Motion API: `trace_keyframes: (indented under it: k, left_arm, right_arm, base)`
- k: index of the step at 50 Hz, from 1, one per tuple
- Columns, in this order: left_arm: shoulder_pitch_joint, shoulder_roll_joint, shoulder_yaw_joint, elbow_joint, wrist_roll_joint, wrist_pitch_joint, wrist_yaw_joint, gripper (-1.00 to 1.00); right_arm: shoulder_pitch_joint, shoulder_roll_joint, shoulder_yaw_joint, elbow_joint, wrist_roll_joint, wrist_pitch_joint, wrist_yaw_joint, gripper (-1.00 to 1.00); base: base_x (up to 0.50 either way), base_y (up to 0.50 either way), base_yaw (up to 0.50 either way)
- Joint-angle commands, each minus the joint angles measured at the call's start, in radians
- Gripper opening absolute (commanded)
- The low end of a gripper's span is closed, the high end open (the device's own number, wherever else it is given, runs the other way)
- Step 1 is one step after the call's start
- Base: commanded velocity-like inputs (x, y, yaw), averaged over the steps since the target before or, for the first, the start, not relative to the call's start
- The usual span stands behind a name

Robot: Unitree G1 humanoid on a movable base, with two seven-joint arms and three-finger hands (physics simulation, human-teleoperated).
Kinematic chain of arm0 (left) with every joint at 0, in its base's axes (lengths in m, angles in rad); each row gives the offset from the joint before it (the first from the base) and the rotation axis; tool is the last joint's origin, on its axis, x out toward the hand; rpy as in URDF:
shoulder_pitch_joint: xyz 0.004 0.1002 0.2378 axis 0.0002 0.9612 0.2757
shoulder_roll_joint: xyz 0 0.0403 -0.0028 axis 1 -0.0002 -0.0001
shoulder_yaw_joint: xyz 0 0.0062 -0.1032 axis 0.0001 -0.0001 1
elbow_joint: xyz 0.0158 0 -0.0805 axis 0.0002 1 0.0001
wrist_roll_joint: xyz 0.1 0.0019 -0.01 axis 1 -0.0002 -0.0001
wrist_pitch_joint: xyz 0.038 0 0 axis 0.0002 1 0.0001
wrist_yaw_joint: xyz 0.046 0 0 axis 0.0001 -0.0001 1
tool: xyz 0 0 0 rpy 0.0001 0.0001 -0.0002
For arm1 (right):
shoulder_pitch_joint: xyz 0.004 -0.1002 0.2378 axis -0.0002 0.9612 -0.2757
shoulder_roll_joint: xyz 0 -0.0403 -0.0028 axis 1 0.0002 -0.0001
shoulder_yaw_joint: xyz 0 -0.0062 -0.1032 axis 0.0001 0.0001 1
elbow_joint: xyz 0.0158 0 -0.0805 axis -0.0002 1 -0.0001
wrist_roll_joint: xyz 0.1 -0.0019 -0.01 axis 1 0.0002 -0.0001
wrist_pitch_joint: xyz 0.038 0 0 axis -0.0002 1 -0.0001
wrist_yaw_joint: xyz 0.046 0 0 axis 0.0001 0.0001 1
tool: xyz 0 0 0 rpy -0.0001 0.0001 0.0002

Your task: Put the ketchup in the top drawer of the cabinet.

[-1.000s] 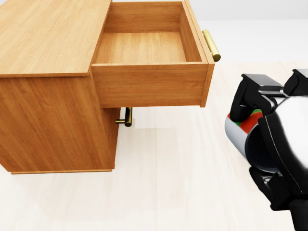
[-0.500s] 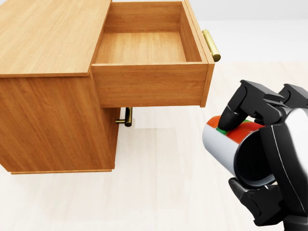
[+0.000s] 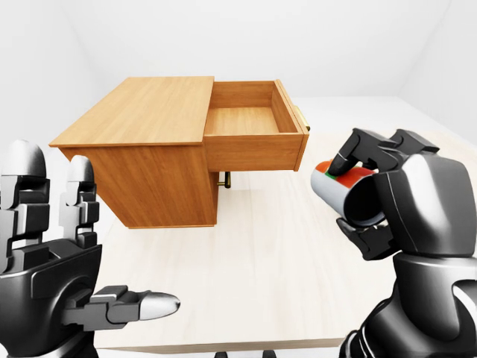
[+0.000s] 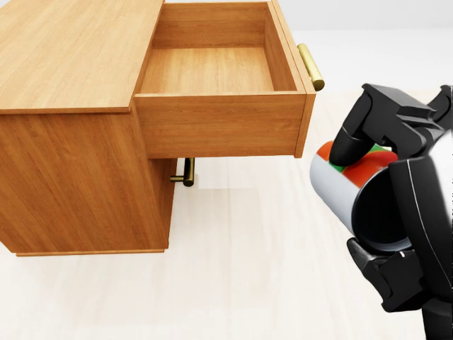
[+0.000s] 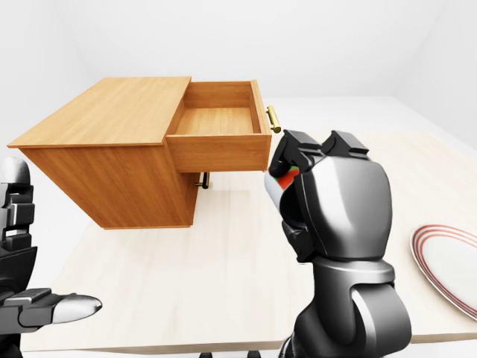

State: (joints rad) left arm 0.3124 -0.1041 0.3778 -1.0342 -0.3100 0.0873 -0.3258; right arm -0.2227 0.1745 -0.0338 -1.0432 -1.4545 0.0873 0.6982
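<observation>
1. My right hand (image 4: 396, 212) was closed tight around the ketchup (image 4: 347, 188), fingers on top and thumb under it.
2. The ketchup lay sideways in my grip, in the air just right of the drawer (image 4: 212, 71) in the head view, and lower than its rim.
3. The drawer was pulled open with nothing in it.
4. My left hand (image 3: 59, 283) was open and held nothing, low and well apart from the cabinet (image 3: 141, 156).
5. I thought the ketchup could bump the drawer wall or gold handle (image 4: 310, 66) if I moved across without lifting.
6. It could also slip, because it was smooth and round.
</observation>
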Motion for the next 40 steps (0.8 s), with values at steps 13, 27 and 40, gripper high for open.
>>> trace_keyframes:
  k: [13,27,40]
  left_arm:
    - [-0.013,0.002,0.022,-0.005,-0.014,0.0,0.001,1.0]
    - [-0.017,0.005,0.026,-0.006,-0.018,0.0,0.005,1.0]
    - [-0.02,0.008,0.021,0.005,-0.014,0.0,0.008,1.0]
  right_arm:
    - [-0.624,-0.82,0.265,0.242,0.203,0.0,0.0,-1.0]
    - [-1.058,-0.651,0.149,0.766,0.257,0.0,0.0,-1.0]
    - [-1.243,-0.543,-0.028,1.129,0.198,0.0,0.0,-1.0]
  base:
    - [0.0,0.0,0.0]
    - [0.0,0.0,0.0]
    - [0.0,0.0,0.0]
